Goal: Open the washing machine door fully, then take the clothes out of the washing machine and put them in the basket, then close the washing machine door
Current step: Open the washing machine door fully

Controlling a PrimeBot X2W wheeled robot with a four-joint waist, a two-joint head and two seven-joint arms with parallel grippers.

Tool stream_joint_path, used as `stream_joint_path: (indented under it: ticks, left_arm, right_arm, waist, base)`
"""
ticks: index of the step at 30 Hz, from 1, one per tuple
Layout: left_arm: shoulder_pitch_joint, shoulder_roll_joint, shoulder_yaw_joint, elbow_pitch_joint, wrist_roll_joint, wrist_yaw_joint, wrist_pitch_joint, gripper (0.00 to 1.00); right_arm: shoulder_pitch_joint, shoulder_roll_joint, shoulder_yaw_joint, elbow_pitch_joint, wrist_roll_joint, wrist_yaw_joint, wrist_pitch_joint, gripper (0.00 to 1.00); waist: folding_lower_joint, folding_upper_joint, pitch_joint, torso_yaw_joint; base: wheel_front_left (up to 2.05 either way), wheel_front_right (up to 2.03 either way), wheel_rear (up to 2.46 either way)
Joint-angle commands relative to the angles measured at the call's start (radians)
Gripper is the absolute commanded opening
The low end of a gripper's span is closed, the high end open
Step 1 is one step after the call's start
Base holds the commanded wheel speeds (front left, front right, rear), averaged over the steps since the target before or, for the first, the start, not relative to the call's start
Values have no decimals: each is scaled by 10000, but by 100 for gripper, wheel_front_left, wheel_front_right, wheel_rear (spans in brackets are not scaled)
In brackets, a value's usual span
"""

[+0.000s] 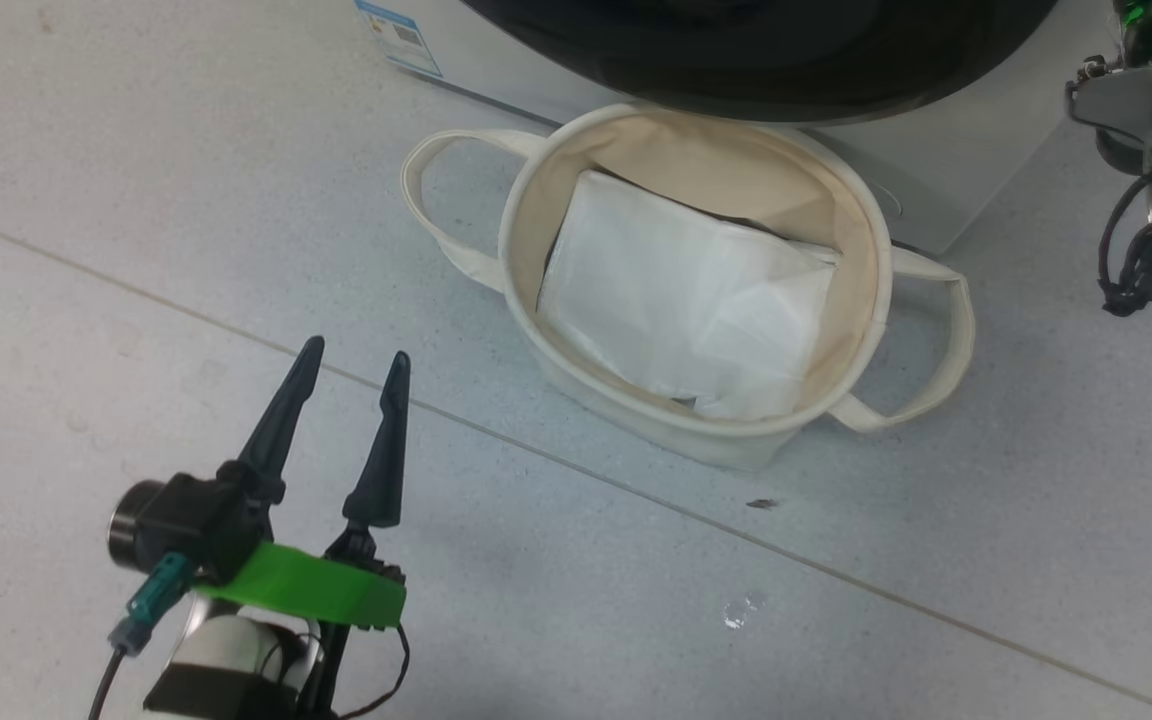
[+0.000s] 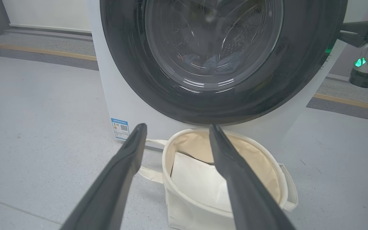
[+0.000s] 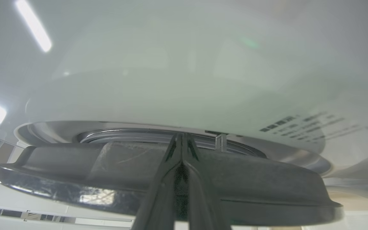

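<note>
Pointing closed right tool (image 3: 181, 140) at washing machine door (image 3: 75, 166).

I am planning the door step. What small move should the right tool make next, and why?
Probably pull the right tool outward, away from the washing machine, to swing the washing machine door wider. Its shut tips seem hooked behind the door's black rim, a narrow gap shows there, and the clothes lie inside the drum.
</note>
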Motion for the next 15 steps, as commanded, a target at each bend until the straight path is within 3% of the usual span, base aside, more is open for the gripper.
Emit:
stream_joint_path:
  ticks: [1, 10, 15]
  left_arm:
    - [-105, 256, 388, -237, 68, -29, -118, 100]
    - [34, 351, 394, -130, 59, -60, -119, 100]
    - [176, 457, 381, 19, 22, -89, -119, 100]
  right_arm:
    - [-396, 108, 184, -259, 104, 42, 189, 0]
    - [-219, 251, 895, -54, 446, 42, 1824, 0]
    - [60, 276, 1693, 37, -70, 42, 2356, 0]
  waist:
    - [0, 0, -37, 16]
    - [0, 0, -486, -265]
    - [0, 0, -901, -588]
  base:
    - [0, 0, 0]
    - [0, 0, 0]
    - [0, 0, 0]
